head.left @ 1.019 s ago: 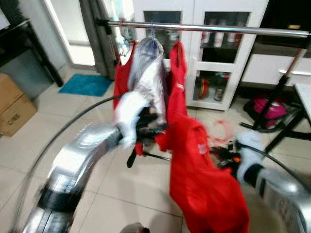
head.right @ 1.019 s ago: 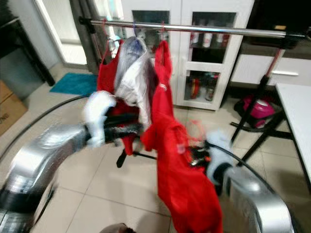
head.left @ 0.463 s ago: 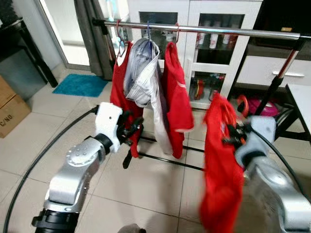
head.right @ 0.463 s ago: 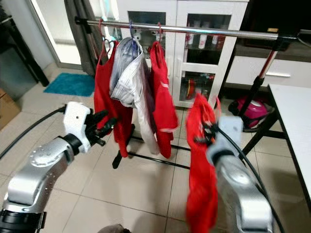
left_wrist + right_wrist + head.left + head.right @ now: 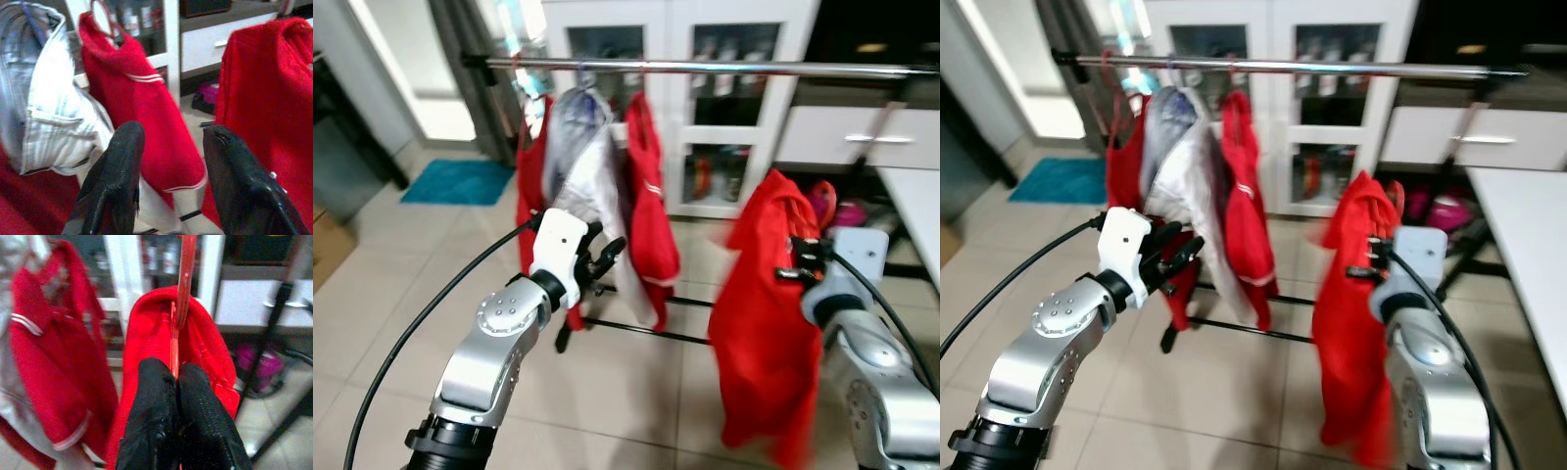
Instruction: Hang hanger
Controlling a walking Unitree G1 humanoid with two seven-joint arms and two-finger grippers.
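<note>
Now, step in hand: carrying the red hanger (image 5: 182, 293) up toward the rail (image 5: 724, 68); it is not yet hooked on, as I judge it.
Right hand (image 5: 175, 377): its two fingers are pressed together on the stem of the hanger, just under the hook.
Hanger position: it is held in front of the robot on its right, below the rail, with a red garment (image 5: 762, 313) draped from it.
Left hand (image 5: 171, 147): fingers spread, holding nothing, near the clothes on the rail.
Rail: two red garments (image 5: 646, 206) and a pale shirt (image 5: 579, 157) hang at its left part; the right part looks free.
Next move: probably to lift the hook above the rail, then lower it onto the free part.
</note>
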